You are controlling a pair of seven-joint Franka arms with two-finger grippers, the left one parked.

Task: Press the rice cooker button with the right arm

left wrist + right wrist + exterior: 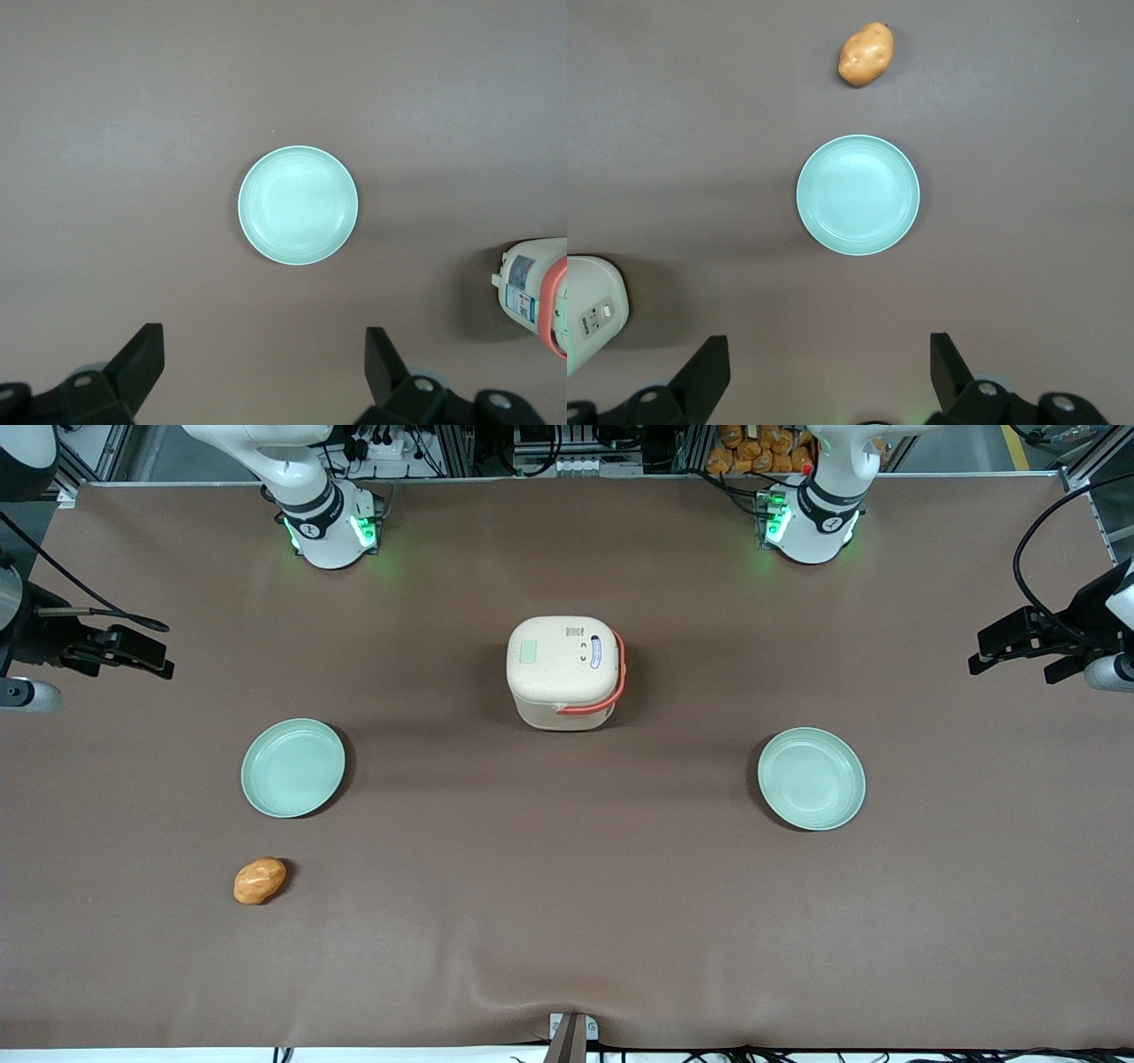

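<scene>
Front view puts your button on the rice cooker lid at mid-table, while your gripper hangs wide open above the plate, well apart from it. Probably a stiff pad: press straight down, closing the fingers first. The potato and both plates sit clear of your path

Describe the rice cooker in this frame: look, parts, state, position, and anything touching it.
The rice cooker is a squat, rounded-square cream pot, plastic by the look, standing upright mid-table on the brown cloth. Its lid is shut and carries the pale-green button, small markings and an oval white-and-blue label. An orange handle lies folded along one edge. Nothing touches it; the gripper, open, hangs over the plate toward the working arm's end.
</scene>
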